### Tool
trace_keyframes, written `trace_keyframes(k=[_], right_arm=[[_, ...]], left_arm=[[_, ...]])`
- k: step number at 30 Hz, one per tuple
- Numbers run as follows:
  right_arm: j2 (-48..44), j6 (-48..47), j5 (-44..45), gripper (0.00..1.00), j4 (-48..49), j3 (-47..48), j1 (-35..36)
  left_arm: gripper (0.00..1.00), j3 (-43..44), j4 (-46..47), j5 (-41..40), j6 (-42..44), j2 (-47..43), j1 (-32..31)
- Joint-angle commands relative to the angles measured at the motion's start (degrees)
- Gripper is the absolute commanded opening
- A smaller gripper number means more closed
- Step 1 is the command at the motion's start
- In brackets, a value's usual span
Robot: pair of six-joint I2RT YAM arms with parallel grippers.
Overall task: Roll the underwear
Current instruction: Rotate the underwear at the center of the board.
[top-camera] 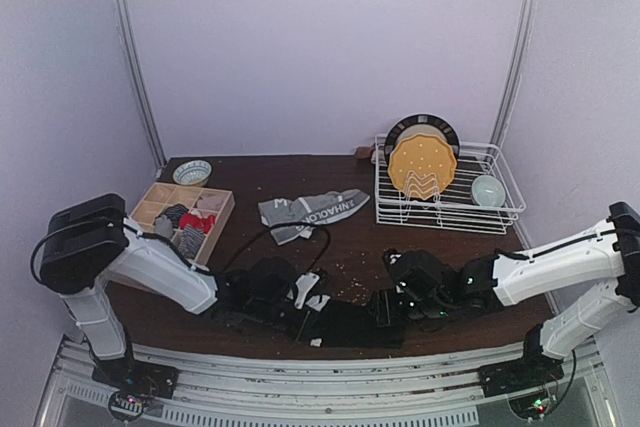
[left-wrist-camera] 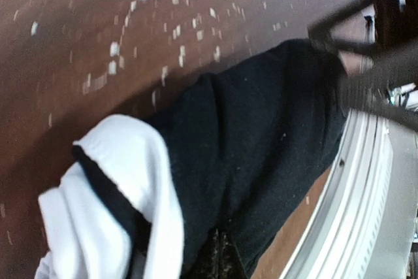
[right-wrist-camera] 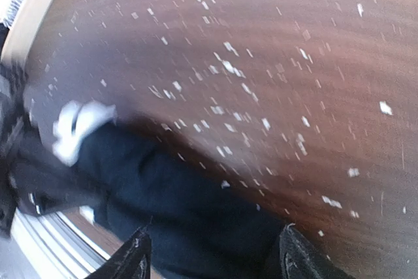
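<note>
A black underwear (top-camera: 345, 328) lies bunched at the table's near edge between my two arms, with a white fabric part (left-wrist-camera: 121, 187) at its left end. In the left wrist view my left gripper (left-wrist-camera: 225, 253) is shut, its tips pinched into the black cloth (left-wrist-camera: 261, 135). My right gripper (right-wrist-camera: 212, 262) is open, its fingers (right-wrist-camera: 134, 259) standing either side of the cloth's right end (right-wrist-camera: 189, 200) without holding it. A grey underwear with a white-lettered waistband (top-camera: 315, 212) lies spread out mid-table.
A wooden divided box (top-camera: 150, 209) at the left holds rolled cloth pieces. A small bowl (top-camera: 192, 172) sits behind it. A white wire dish rack (top-camera: 500, 209) at the back right carries a yellow plate (top-camera: 422, 167) and a bowl (top-camera: 488, 190). White crumbs dot the brown table (top-camera: 350, 257). A metal rail (left-wrist-camera: 359, 187) runs along the near edge.
</note>
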Motion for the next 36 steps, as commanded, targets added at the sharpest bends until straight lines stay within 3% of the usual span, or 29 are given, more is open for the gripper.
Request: trace_keyframes(k=[1, 10, 16, 17, 18, 19, 22, 25, 30, 36], right_arm=[[-3.87, 2.59, 0.15, 0.64, -0.14, -4.86, -0.12], [-6.33, 14.02, 2.64, 0.59, 5.11, -14.11, 3.32], [-5.99, 13.36, 3.39, 0.60, 2.69, -10.95, 5.26], [-7.36, 12.54, 4.05, 0.61, 0.77, -10.18, 5.32], [-8.73, 11.14, 5.07, 0.62, -1.13, -9.42, 5.28], [-10.24, 9.18, 5.84, 0.63, -2.98, -8.51, 5.19], [-14.21, 4.41, 8.66, 0.65, -11.41, -5.45, 4.06], [-16.87, 2.01, 7.83, 0.66, -12.64, -5.44, 0.22], [-13.52, -0.18, 0.48, 0.62, -4.78, -7.34, -9.70], [-3.22, 2.06, -6.21, 0.54, 6.37, -4.80, -13.87]], left_arm=[[0.00, 5.41, -8.54, 0.69, 5.02, 7.44, 4.26], [0.00, 26.94, -17.53, 7.68, 13.04, 18.94, 10.98], [0.01, 36.61, -23.66, 9.46, 16.24, 21.54, 13.57], [0.12, 36.66, -24.44, 9.32, 16.79, 20.54, 13.65], [0.29, 36.36, -25.13, 9.00, 17.61, 19.16, 13.72], [0.39, 35.88, -26.02, 8.86, 18.20, 17.53, 13.75], [0.61, 34.24, -28.65, 8.60, 19.51, 12.38, 13.70], [0.79, 31.80, -30.38, 8.59, 19.71, 7.72, 13.75], [0.86, 23.48, -28.93, 7.01, 15.93, -1.58, 13.66], [0.77, 10.37, -24.93, 2.07, 7.66, -11.21, 13.61]])
